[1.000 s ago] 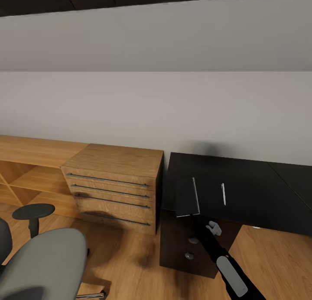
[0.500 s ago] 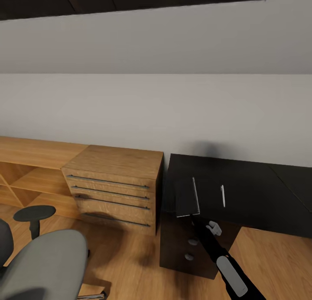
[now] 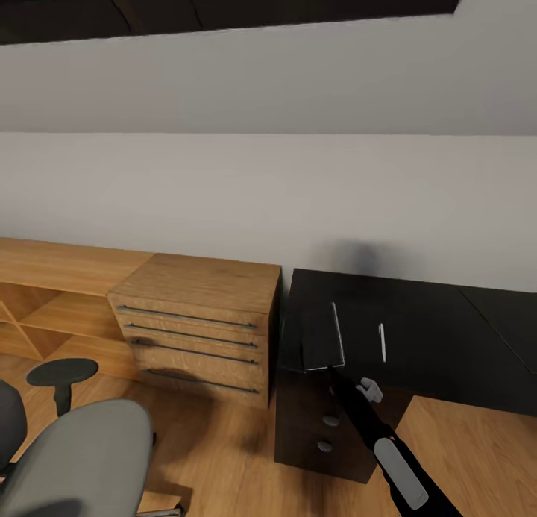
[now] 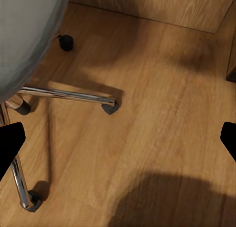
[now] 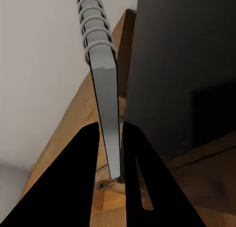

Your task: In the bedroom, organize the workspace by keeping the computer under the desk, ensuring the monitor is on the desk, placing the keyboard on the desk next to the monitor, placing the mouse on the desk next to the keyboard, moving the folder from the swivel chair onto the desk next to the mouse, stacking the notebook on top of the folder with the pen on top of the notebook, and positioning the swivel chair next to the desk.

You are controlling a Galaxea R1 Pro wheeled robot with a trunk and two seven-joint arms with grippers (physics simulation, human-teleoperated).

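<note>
At the near left corner of the black table (image 3: 418, 330), a thin grey spiral-bound notebook (image 3: 322, 339) is held just above the tabletop by one edge. The right pincer (image 5: 112, 153) is pinched on that edge — the wrist view shows the cover between its two dark fingers, wire coils beyond. A slim pale pen (image 3: 382, 342) lies on the table just beside the notebook, apart from it. The notebook is judged light but floppy; held at one edge it may sag or slip, so a deeper hold near the stiffer spine seems safer. The left pincer (image 4: 118, 141) is spread, pointing at wooden floor beside the swivel chair (image 3: 82, 457).
</note>
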